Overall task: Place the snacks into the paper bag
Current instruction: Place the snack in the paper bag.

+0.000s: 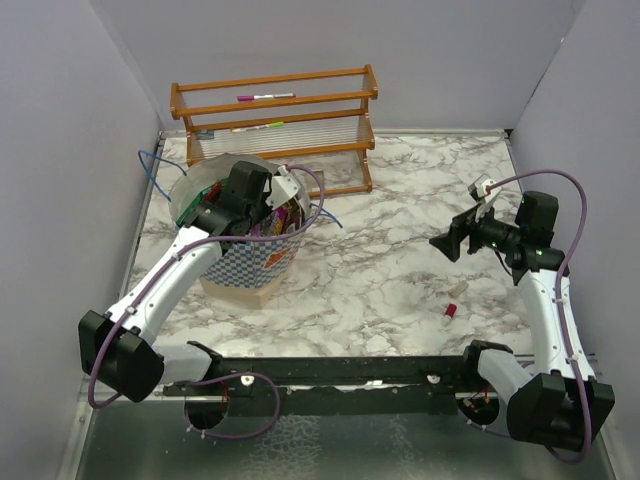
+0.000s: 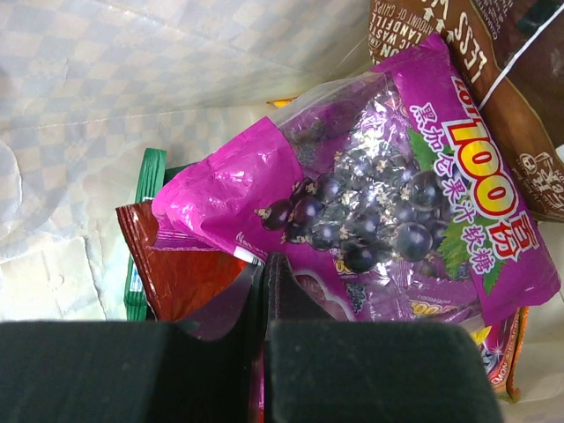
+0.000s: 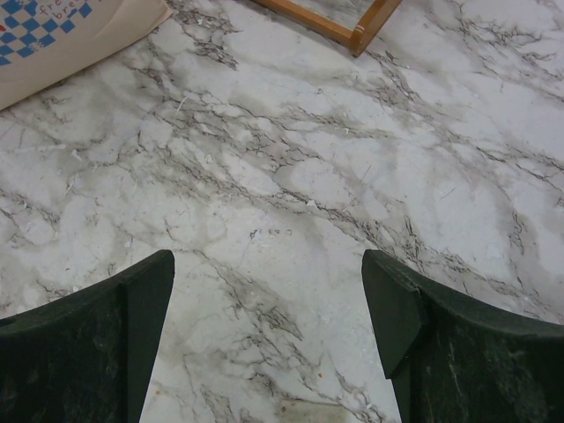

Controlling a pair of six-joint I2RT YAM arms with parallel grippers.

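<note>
Magenta is most of what the left wrist camera sees: a grape candy pack point(image 2: 388, 211) lying on top of the pile inside the paper bag point(image 1: 250, 262). Around it there's a brown chip bag point(image 2: 511, 97) up in the corner, a dark red packet point(image 2: 181, 264) half tucked under it, a thin green packet edge point(image 2: 145, 229) against the bag wall, and a bit of red-yellow wrapper point(image 2: 498, 344) peeking out at the bottom right. So the bag is pretty full, standing upright on the left side of the marble table point(image 1: 400, 270), just in front of the wooden rack point(image 1: 275, 110)

From the top view I can't spot a single packet lying out on the table. The only loose things are a tiny red-pink bit point(image 1: 451, 312) and a small beige piece near the right arm, and those don't look like snacks to me. My read: the loading is basically done, and what's left is getting the left arm out of the bag

Left gripper point(image 2: 264, 295) is down in the bag mouth with its jaws pressed together, no gap I can see, tips right at the lower edge of the magenta pack. Can't tell if it has a sliver of wrapper pinched or nothing at all

Right gripper point(image 3: 269, 291) is spread wide and holding nothing, hanging over the marble well away from the bag
</note>
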